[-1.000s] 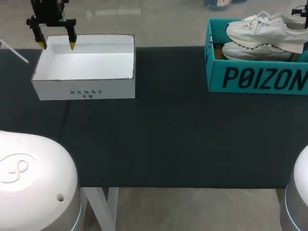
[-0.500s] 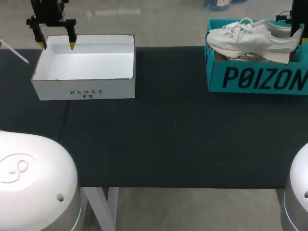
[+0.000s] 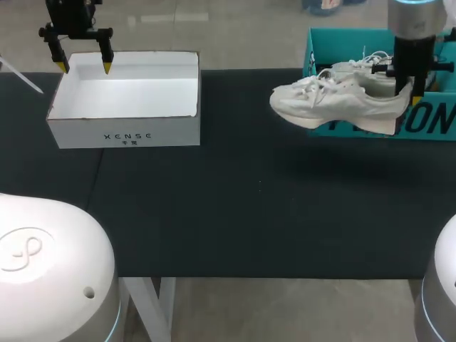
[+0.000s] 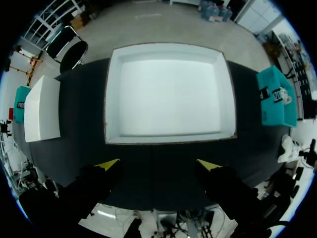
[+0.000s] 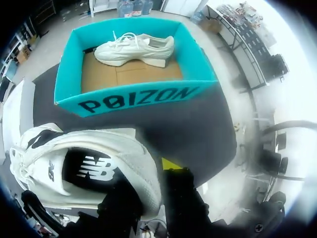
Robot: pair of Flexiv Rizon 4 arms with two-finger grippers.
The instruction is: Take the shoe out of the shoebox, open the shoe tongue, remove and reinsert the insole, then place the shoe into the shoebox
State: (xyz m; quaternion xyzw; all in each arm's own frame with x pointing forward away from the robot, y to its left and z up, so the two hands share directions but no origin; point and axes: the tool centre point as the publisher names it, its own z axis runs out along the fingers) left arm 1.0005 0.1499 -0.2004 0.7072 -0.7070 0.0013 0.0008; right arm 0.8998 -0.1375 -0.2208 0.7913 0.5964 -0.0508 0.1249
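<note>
The shoe point(image 3: 328, 103) clamped in right fingers point(image 5: 171, 164) hides part of the shoebox point(image 3: 436, 118) front.

Right hand point(image 3: 408, 85) grips white shoe point(image 3: 328, 104), seemingly at heel.

Dark table point(image 3: 256, 206) lies open beneath and beside the right gripper point(image 3: 407, 85) and its held shoe point(image 3: 335, 103), the teal shoebox point(image 3: 434, 120) just behind it, the white box point(image 3: 125, 132) well apart below the left gripper point(image 3: 82, 65).

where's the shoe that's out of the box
In the head view the shoe hangs over the right side of the table, gripped at the heel by the right pincer, just in front of the teal shoebox, toe toward the white box.
</note>
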